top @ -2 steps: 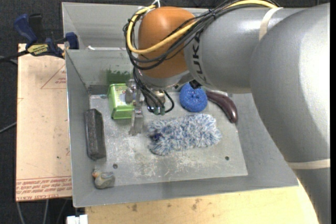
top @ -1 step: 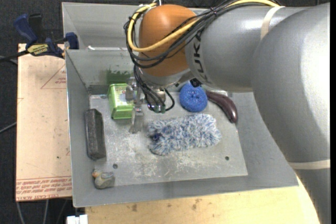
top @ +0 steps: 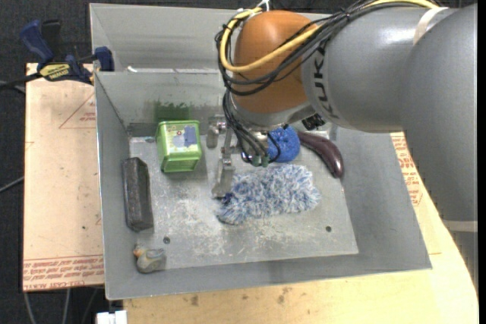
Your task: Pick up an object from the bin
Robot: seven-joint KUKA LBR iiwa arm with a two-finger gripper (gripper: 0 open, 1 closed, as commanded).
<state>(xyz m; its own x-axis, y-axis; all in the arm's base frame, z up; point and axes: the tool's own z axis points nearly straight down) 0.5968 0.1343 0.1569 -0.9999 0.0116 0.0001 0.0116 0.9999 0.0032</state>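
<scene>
The grey metal bin (top: 114,140) holds a handful of loose things spread over its floor, and the robot's arm reaches in from the right, its wrist under a rounded orange cover (top: 266,61) with yellow and black cables (top: 235,49) looped across it. The gripper (top: 223,190) points down near the middle of the floor, its metal tip at the left edge of a blue-and-white fluffy cloth (top: 277,192) that lies in a soft heap just right of centre. The tip appears to touch or sink into the cloth's fringe. Whether the pincer is apart, together or clamped on the cloth cannot be told from this angle, as the wrist and cables hide much of it. Just behind the cloth, partly hidden by the wrist, sits a small bright blue knobbly object (top: 286,144), and beside that, towards the right wall, lies a dark purple curved piece shaped like an aubergine (top: 326,153). To the gripper's left, near but apart from it, stands a green square box with a pale label on top (top: 179,146). Further left a dark grey oblong bar (top: 137,193) lies along the left wall, and a small grey lump (top: 150,259) rests in the near left corner, well apart from the rest.
</scene>
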